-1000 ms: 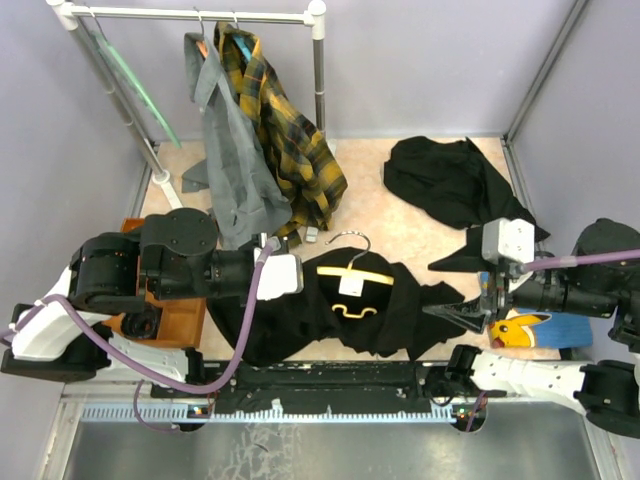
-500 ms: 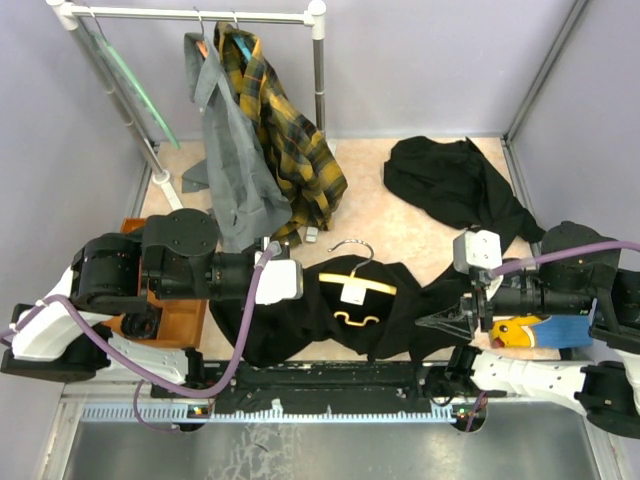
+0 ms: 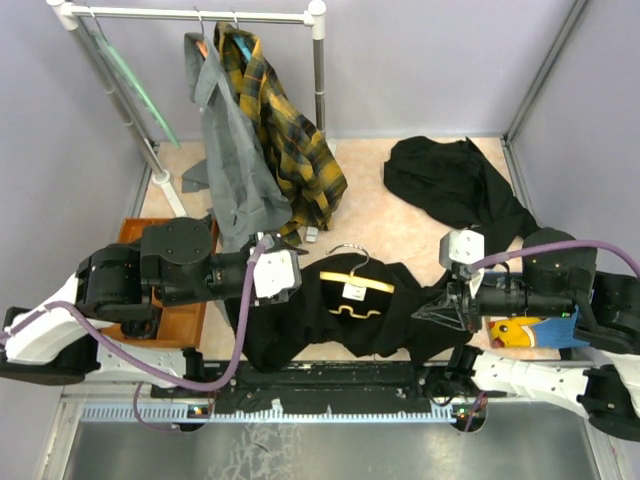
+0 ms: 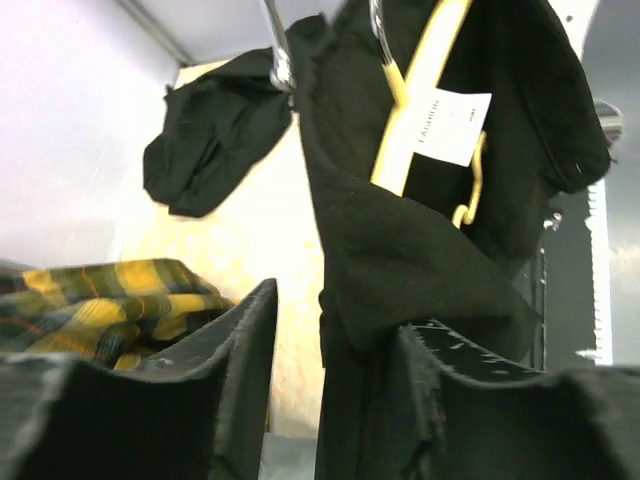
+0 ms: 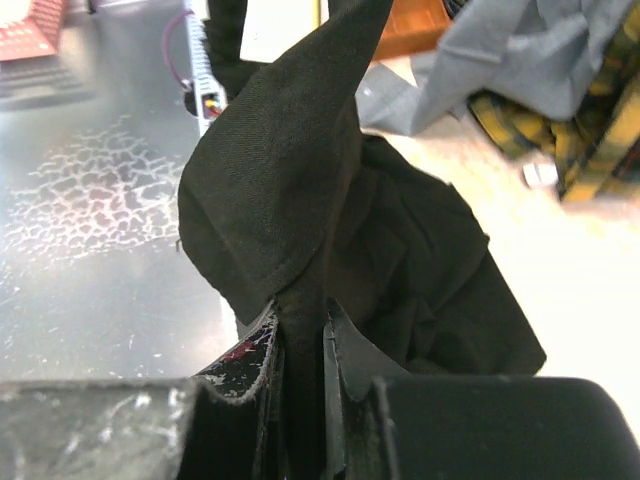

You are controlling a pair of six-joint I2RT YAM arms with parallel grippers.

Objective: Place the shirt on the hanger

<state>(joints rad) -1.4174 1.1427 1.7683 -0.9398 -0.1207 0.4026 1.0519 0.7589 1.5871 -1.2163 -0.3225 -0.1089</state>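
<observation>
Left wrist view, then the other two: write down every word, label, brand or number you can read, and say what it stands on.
White label inside the collar of the shirt, beside the hanger: one short printed line, too blurred to read.
Same label in the top view: too small to read.
Right wrist view: no text to read.

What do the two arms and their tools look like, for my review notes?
The left arm and right arm each have bulky black joints, white base links, a white wrist box and a purple cable. The left tool and right tool have matte black wedge fingers.
</observation>
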